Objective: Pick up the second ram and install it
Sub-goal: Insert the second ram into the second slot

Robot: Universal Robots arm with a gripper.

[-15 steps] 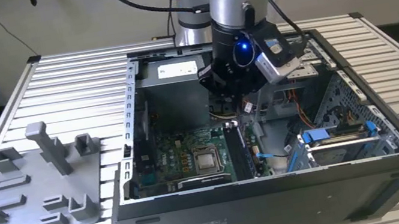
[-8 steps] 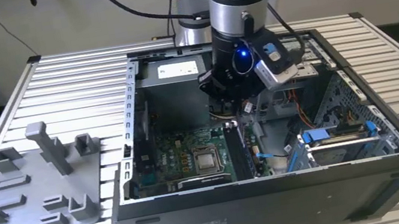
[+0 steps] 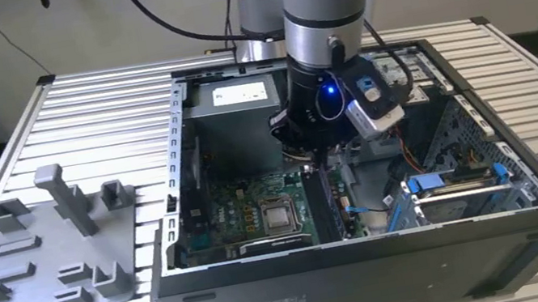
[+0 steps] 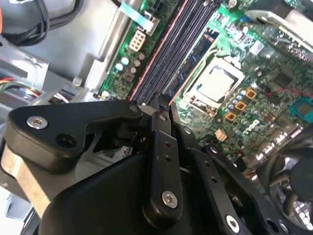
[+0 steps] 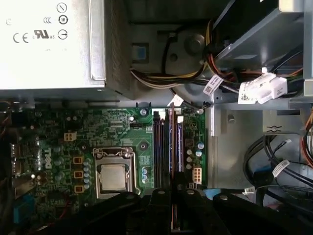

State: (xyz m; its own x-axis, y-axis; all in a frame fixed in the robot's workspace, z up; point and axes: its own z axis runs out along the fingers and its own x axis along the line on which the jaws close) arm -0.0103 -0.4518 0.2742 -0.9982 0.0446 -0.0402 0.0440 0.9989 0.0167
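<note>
Open computer case (image 3: 376,264) on the table (image 3: 87,107): my claw (image 5: 172,196), clenched on the second ram (image 5: 172,147), holds it edge-on above the motherboard's memory slots (image 5: 161,147); insertion step, calling, I judge, for straight seating.

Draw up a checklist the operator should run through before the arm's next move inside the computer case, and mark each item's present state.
1. Tool over the memory slots: ok, it sits at their end, beside the processor socket.
2. Second ram held by the tool: cannot tell; a thin edge runs out from the tool.
3. Alignment: ok, that thin edge lies parallel to the memory slots.
4. Seated in a slot: cannot tell.
5. Cables off the slots: ok, they lie beyond the slots' far end.
6. Grey tray out of the way: ok, it lies outside the case.
</note>
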